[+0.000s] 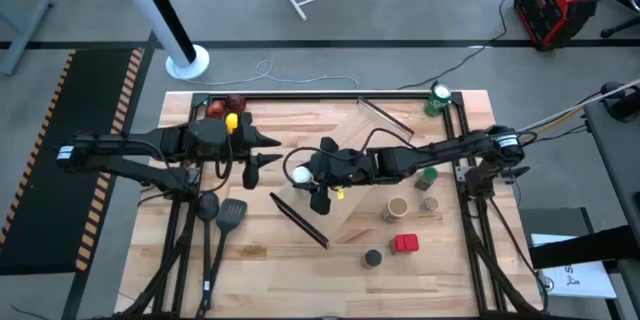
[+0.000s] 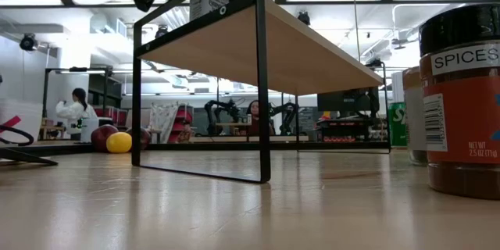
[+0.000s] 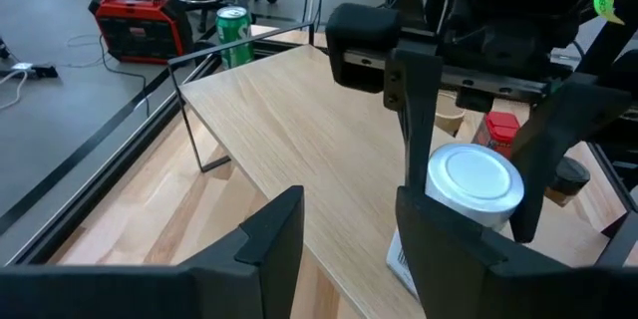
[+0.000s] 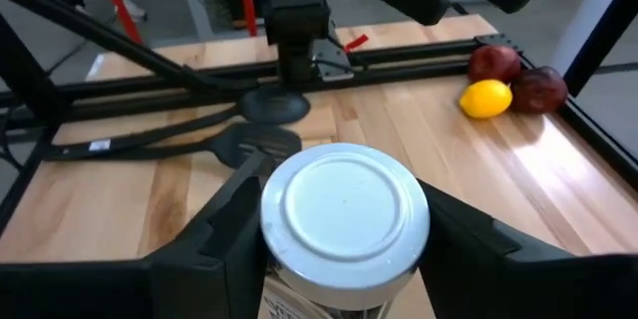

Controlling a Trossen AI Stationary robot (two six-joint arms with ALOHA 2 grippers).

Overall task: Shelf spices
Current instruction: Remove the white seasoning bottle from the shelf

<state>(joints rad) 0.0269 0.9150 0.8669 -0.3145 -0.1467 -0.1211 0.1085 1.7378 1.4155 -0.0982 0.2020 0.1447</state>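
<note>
The white-topped spice jar stands upright over the near left end of the shelf, a slanted light-wood rack with thin black end bars. My right gripper is shut on this jar. My left gripper is open and level just left of it, touching nothing. The tan-topped, red square-topped, black-topped, green-topped and small silvery-topped jars stand on the table right of the shelf. In the low view a black-topped jar looms close at the right. My right gripper pinches the white-topped jar between its two fingers, one on each side of the body just under the lid. The fingers slant down onto it from above and the table's right. The jar is upright at the shelf board's end; whether its base rests there I cannot tell.
A black spoon and a black slotted spatula lie on the near left of the table. Red and yellow fruit sit at the far left corner, a green can at the far right. A black frame rims the table.
</note>
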